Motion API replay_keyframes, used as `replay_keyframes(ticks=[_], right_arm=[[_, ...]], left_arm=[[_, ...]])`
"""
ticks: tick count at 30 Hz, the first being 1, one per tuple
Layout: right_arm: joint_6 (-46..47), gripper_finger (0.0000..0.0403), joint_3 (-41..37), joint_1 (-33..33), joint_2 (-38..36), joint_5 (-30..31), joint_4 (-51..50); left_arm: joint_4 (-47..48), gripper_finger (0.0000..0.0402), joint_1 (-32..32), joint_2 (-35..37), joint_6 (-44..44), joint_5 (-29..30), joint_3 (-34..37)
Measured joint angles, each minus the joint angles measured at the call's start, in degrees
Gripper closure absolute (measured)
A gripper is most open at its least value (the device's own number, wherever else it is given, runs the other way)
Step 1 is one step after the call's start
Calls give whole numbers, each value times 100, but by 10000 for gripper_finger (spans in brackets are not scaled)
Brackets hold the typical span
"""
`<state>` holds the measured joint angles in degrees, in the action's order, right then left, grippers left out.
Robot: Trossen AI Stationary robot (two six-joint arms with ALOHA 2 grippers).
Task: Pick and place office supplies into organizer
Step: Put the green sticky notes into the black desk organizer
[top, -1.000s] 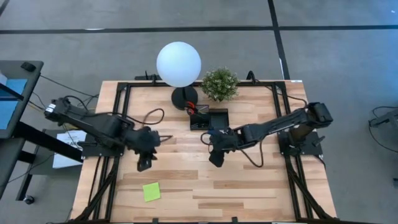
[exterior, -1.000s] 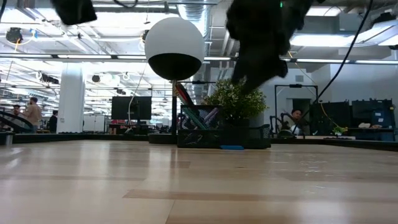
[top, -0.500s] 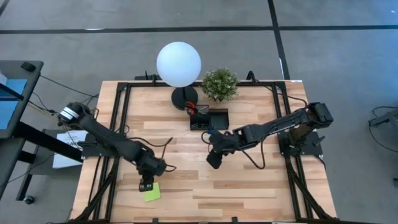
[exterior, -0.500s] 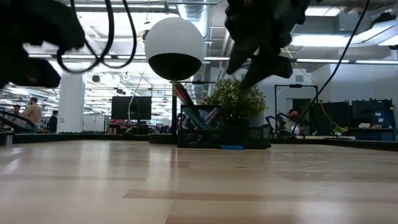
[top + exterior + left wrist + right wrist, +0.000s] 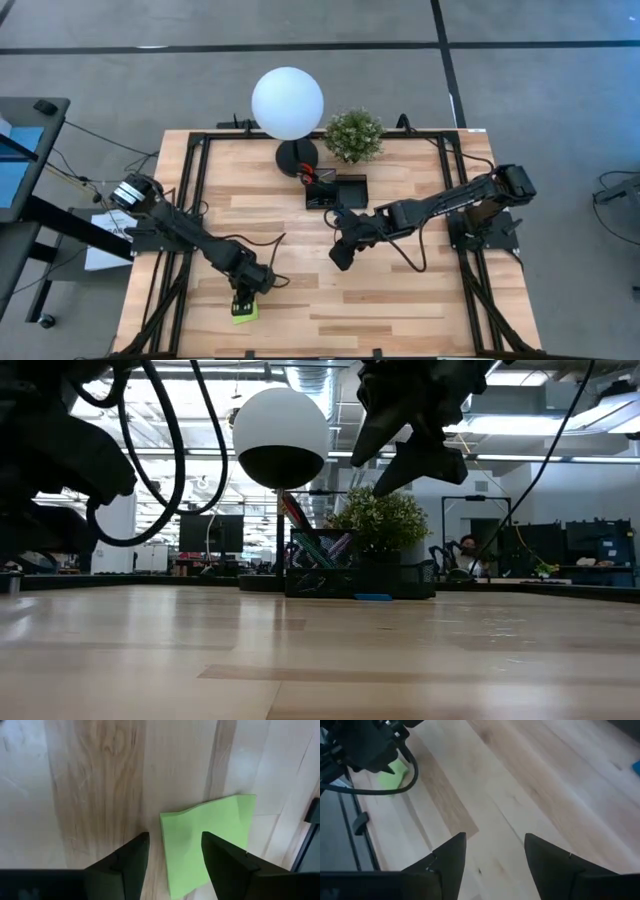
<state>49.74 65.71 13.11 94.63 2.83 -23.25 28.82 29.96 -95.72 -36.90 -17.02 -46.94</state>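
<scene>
At lower left in the high view, we find the left gripper (image 5: 240,304) over the green pad (image 5: 245,312), jaws apart, holding nothing. At centre, the right gripper (image 5: 340,258) hangs spread and empty. Beyond, the organizer (image 5: 336,191) sits before the lamp (image 5: 288,103).

The table (image 5: 400,290) is made of pale wooden planks with a visible grain and a smooth, faintly sheened finish. The lime-green sticky pad (image 5: 207,842) appears as matt paper, slightly buckled. The fingers (image 5: 227,862) of the left gripper (image 5: 175,865) are seen as dark matt plastic. The lamp globe (image 5: 287,103) is rendered smooth, white and matt. The organizer (image 5: 320,565) is shown as black wire mesh.
</scene>
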Motion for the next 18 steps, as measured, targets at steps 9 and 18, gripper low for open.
replay_keyframes(ticks=[9, 18], right_arm=[[146, 218, 0, 2, 0, -518, 18], [-66, 225, 0, -11, 0, -599, 13]], left_arm=[[-105, 221, 205, -20, -326, 417, 7], [-159, 262, 930, -20, -1601, 1454, 11]])
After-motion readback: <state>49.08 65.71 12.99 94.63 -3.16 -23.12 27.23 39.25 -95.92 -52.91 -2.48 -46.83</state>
